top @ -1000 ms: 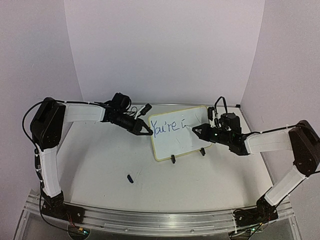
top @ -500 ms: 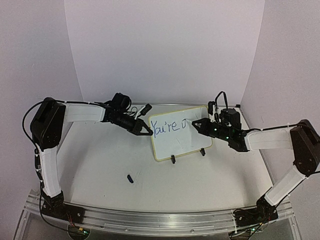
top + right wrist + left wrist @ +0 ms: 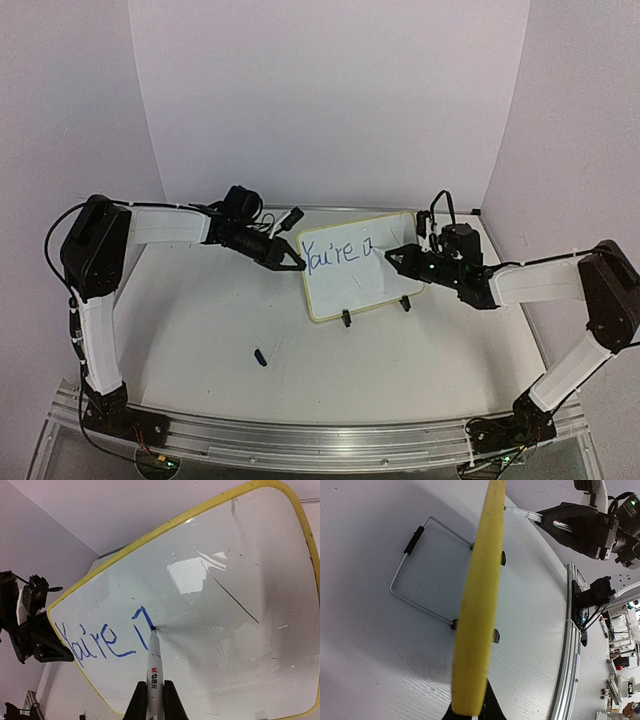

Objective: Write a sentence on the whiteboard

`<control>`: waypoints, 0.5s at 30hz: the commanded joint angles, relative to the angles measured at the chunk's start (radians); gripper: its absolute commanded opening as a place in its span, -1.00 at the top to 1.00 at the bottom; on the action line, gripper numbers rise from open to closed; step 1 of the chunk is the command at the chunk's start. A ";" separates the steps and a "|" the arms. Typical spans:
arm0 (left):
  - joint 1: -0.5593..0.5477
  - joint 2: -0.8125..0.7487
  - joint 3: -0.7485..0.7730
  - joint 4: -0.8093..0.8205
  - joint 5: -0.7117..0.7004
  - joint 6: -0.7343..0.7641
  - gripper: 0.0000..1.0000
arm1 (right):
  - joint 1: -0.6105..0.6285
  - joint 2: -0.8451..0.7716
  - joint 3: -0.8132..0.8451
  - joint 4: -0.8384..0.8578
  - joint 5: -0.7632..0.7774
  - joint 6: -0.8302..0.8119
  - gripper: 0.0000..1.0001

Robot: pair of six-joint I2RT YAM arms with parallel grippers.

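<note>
The whiteboard (image 3: 362,288) stands tilted on its clip feet at mid-table, its yellow rim (image 3: 479,600) seen edge-on in the left wrist view. Blue lettering, the sentence (image 3: 340,251), reads "You're a" along the board's top left. My left gripper (image 3: 298,265) is shut on the board's left edge, with its fingers (image 3: 492,707) on either side of the rim. At the board's right side, my right gripper (image 3: 392,255) is shut on a white marker (image 3: 154,667). The marker's blue tip touches the board at the last stroke of the sentence (image 3: 142,625).
A small dark marker cap (image 3: 260,357) lies on the table in front of the board. The board's wire stand (image 3: 412,587) spreads behind it. An aluminium rail (image 3: 300,435) runs along the near edge, and white walls close in the back and sides.
My right gripper moved the marker up and left, then back down, turning the open "c" shape after "You're" into an "a". The left arm and board stayed still.
</note>
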 commanded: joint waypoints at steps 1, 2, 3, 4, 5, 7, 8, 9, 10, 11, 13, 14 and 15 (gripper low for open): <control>-0.019 0.024 0.027 -0.043 -0.020 0.018 1.00 | -0.005 -0.015 -0.022 0.007 0.009 0.012 1.00; -0.019 0.024 0.027 -0.044 -0.021 0.018 1.00 | -0.005 -0.018 -0.027 0.008 0.014 0.013 1.00; -0.019 0.025 0.027 -0.044 -0.020 0.018 1.00 | -0.005 -0.023 -0.033 0.008 0.017 0.014 1.00; -0.019 0.023 0.027 -0.044 -0.020 0.018 1.00 | -0.005 -0.027 -0.037 0.008 0.020 0.015 1.00; -0.019 0.023 0.027 -0.043 -0.021 0.018 1.00 | -0.004 -0.032 -0.040 0.008 0.023 0.017 1.00; -0.019 0.023 0.027 -0.044 -0.022 0.018 1.00 | -0.004 -0.038 -0.045 0.007 0.027 0.017 1.00; -0.019 0.022 0.027 -0.044 -0.022 0.018 1.00 | -0.003 -0.044 -0.049 0.007 0.031 0.018 1.00; -0.019 0.023 0.027 -0.043 -0.021 0.018 1.00 | -0.004 -0.046 -0.052 0.007 0.033 0.018 1.00; -0.019 0.023 0.028 -0.043 -0.020 0.018 1.00 | -0.005 -0.048 -0.054 0.008 0.036 0.019 1.00; -0.019 0.022 0.027 -0.044 -0.021 0.018 1.00 | -0.005 -0.051 -0.055 0.006 0.039 0.017 1.00; -0.019 0.023 0.027 -0.044 -0.021 0.018 1.00 | -0.005 -0.054 -0.051 0.003 0.047 0.014 1.00; -0.019 0.023 0.028 -0.044 -0.021 0.018 1.00 | -0.005 -0.055 -0.050 0.002 0.049 0.013 1.00; -0.019 0.022 0.027 -0.044 -0.021 0.018 1.00 | -0.005 -0.058 -0.042 -0.007 0.055 0.005 1.00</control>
